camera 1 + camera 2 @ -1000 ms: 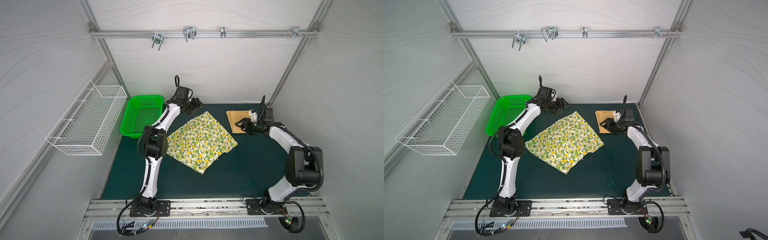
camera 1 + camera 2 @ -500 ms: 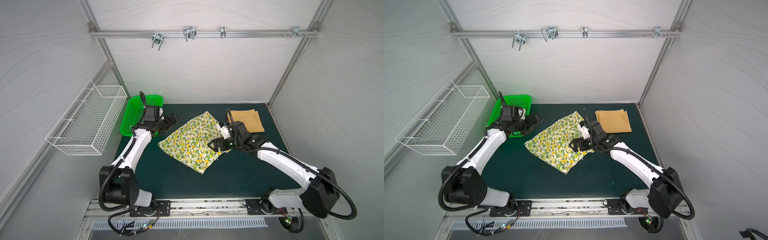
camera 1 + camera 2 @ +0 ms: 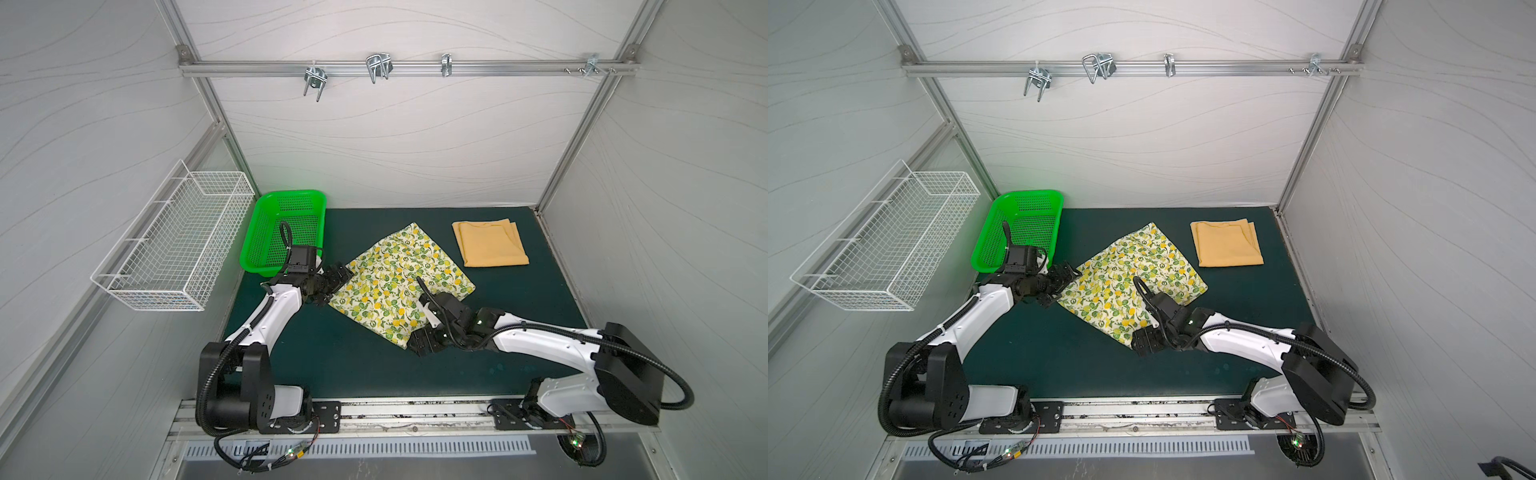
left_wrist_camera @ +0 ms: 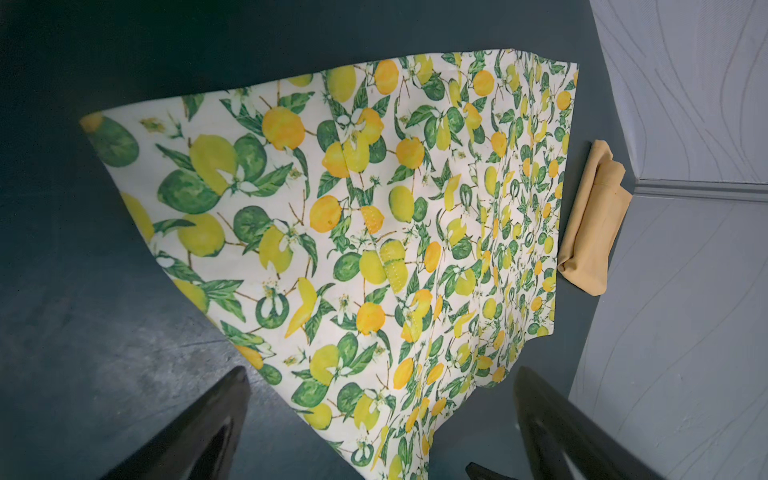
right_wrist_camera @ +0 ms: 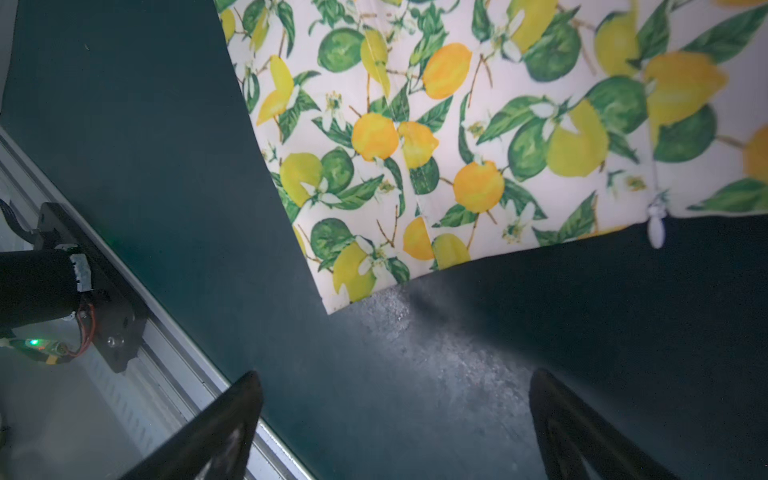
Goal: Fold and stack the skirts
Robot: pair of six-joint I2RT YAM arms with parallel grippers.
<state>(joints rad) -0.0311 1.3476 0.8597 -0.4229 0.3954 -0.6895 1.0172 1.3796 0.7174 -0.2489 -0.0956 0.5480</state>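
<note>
The lemon-print skirt (image 3: 401, 286) lies flat in the middle of the dark green surface (image 3: 332, 365), turned diagonally so that one corner points to the back wall, one to the front rail and one to each side. It is about as wide as it is long, so no long axis stands out. A small white zip pull (image 5: 656, 228) hangs off its front-right edge. The mustard skirt (image 3: 490, 245) sits folded at the back right, its edges roughly square to the surface, close to the right wall and parted from the printed one by a strip of bare surface. The green basket (image 3: 291, 194) fills the back left corner. The left pincer (image 3: 332, 286) is low at the printed skirt's left corner, just in front of the basket, fingers spread wide with the corner of cloth running in between them (image 4: 380, 374); contact cannot be judged. The right pincer (image 3: 422, 345) is at the front corner, also spread wide, over bare surface with the cloth tip just ahead of its fingers (image 5: 395, 374). Open room lies along the front rail, at the front left, and to the right of the printed skirt.
</note>
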